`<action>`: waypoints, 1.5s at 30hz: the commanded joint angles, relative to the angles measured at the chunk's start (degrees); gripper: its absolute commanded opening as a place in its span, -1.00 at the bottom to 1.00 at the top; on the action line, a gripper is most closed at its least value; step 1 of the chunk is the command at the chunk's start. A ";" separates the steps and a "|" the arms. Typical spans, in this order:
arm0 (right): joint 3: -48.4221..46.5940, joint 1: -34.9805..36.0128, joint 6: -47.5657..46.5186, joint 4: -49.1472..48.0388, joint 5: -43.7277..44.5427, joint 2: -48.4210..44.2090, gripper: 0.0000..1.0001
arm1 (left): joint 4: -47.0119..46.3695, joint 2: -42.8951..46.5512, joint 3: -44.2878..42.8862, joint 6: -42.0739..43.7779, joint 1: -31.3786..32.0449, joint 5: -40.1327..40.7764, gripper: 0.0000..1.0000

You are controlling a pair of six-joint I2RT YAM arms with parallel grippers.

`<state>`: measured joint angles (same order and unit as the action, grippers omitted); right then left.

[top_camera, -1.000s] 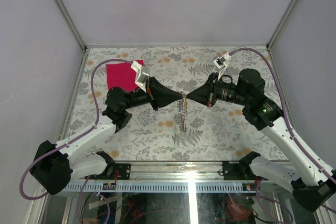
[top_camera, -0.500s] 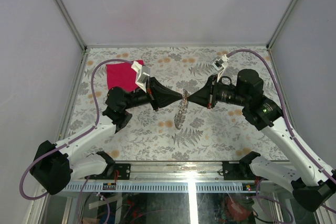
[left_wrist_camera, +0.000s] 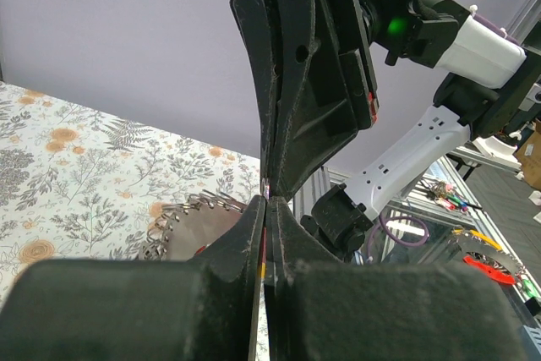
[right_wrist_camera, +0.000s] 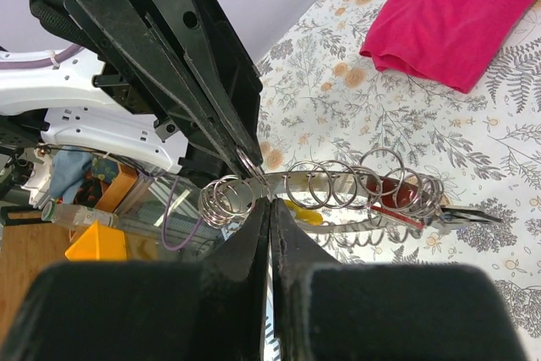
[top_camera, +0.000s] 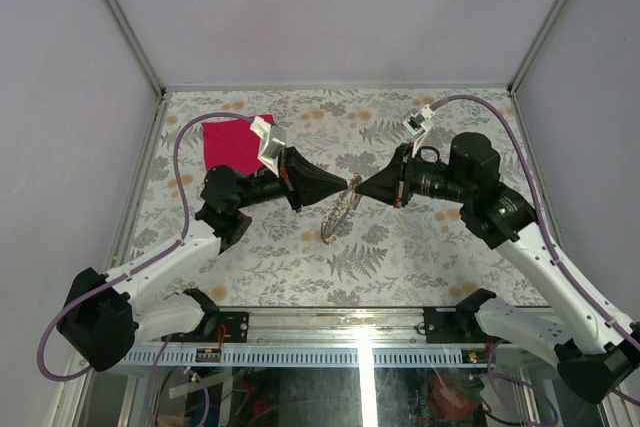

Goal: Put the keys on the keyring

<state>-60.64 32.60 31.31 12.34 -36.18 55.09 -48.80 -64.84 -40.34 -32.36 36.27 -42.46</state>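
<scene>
The keyring (top_camera: 340, 211) is a thin silvery loop strung with several small wire rings. It hangs tilted above the middle of the table. My left gripper (top_camera: 350, 182) and right gripper (top_camera: 361, 185) meet tip to tip at its upper end, both shut on it. In the right wrist view the loop (right_wrist_camera: 355, 177) runs rightwards from my right gripper (right_wrist_camera: 270, 204), and the left gripper (right_wrist_camera: 246, 158) pinches beside it. A yellow key head (right_wrist_camera: 309, 213) and a red one (right_wrist_camera: 397, 201) show behind the rings. The left wrist view shows my left gripper (left_wrist_camera: 265, 201) shut under the right fingers (left_wrist_camera: 308, 82).
A pink-red cloth (top_camera: 232, 145) lies folded at the back left of the flower-print table (top_camera: 420, 247), behind the left arm. Grey walls close in the left, right and back sides. The metal rail (top_camera: 350, 322) runs along the near edge.
The right gripper has moved down a little, still shut against the left gripper's tip. The keyring has swung from hanging straight down to tilting towards the lower left.
</scene>
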 commanded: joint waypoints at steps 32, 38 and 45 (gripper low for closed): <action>11.39 -0.26 13.21 -16.99 3.67 -3.38 -0.75 | -7.79 0.14 -1.38 -1.30 -0.05 -1.09 -1.00; 8.95 -0.25 7.85 -15.50 3.52 -4.82 -0.43 | -7.65 0.41 -1.38 -1.22 -0.06 -0.92 -1.00; 7.21 -0.25 -1.09 -14.89 4.69 -8.40 -0.32 | -6.95 0.77 -1.40 -0.88 -0.06 -0.91 -1.00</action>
<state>-49.89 32.60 37.26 -1.02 -33.15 50.15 -50.37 -65.34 -40.34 -33.06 36.27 -43.53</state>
